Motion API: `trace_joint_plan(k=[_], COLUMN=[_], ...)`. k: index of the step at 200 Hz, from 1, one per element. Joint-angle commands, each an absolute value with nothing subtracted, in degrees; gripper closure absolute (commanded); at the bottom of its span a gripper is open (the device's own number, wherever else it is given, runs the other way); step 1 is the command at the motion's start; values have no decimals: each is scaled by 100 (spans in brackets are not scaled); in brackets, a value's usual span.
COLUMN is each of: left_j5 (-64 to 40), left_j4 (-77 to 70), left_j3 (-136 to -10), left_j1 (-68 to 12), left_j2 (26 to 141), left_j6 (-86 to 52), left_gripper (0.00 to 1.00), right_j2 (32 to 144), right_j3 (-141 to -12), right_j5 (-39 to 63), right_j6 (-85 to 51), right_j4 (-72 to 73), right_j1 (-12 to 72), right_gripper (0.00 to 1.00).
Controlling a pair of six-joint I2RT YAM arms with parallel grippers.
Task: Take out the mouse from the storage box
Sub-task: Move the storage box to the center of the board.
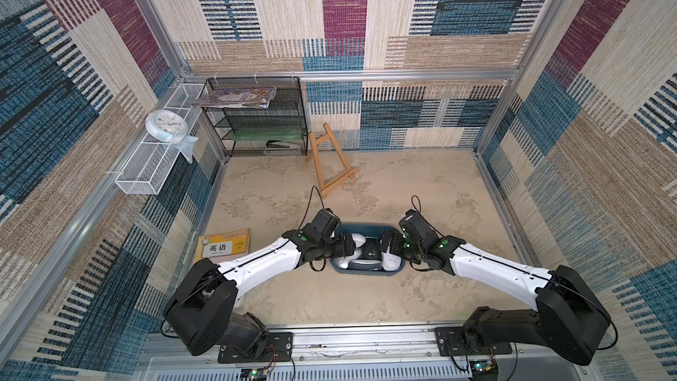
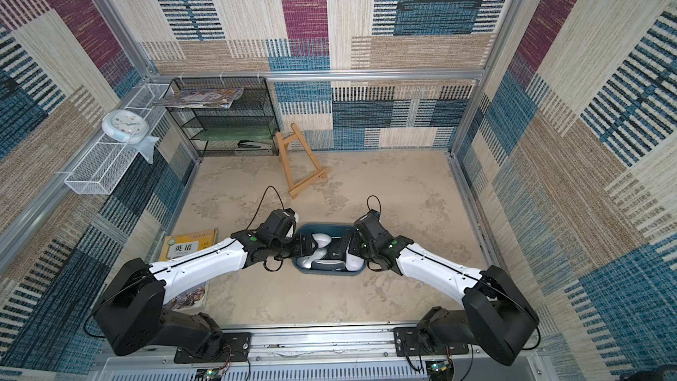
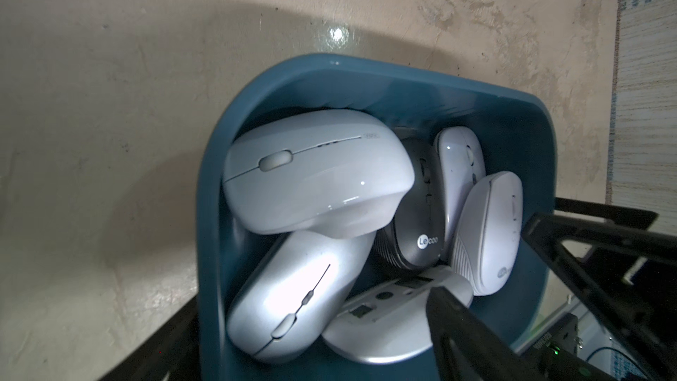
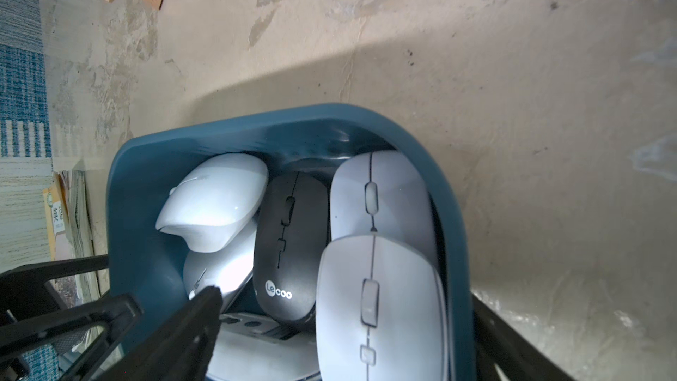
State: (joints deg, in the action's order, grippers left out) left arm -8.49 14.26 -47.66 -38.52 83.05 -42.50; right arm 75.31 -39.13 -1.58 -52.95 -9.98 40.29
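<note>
While the left gripper (image 1: 344, 245) and right gripper (image 1: 389, 245) hang wide open over the storage box (image 1: 362, 273), we hold nothing yet. Next, we judge, one should close on a white mouse (image 4: 381, 306) and lift.

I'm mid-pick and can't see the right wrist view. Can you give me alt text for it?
The open right claw hangs over a teal storage box crammed with mice: a black Lecoo mouse in the middle, pale mice around it. Nothing is gripped.
</note>
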Motion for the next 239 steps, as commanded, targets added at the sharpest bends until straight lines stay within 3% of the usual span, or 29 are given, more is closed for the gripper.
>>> trace_joint_plan(k=[1, 50, 86, 177, 239], left_j5=[-1041, -949, -896, -524, 191], left_j4=[1145, 1053, 1151, 1543, 2173], left_j3=[-5003, -5604, -6148, -6443, -5770], left_j1=[-3856, -3767, -3642, -3282, -2700], left_j2=[8462, 9160, 9598, 9670, 8393], left_j6=[-4322, -4394, -4318, -4458, -4680], left_gripper=[9, 8, 8, 9, 8], right_j2=[7672, 8343, 8896, 9620, 8446], right_j3=[-4097, -4939, -5347, -5906, -5555], right_j5=[-38, -521, 227, 706, -1244], right_j6=[-5306, -5003, -4926, -4597, -3988], right_j4=[-566, -975, -639, -1022, -1993], right_j1=[4052, 3978, 3647, 3039, 2592], right_gripper=[0, 1, 1, 0, 0])
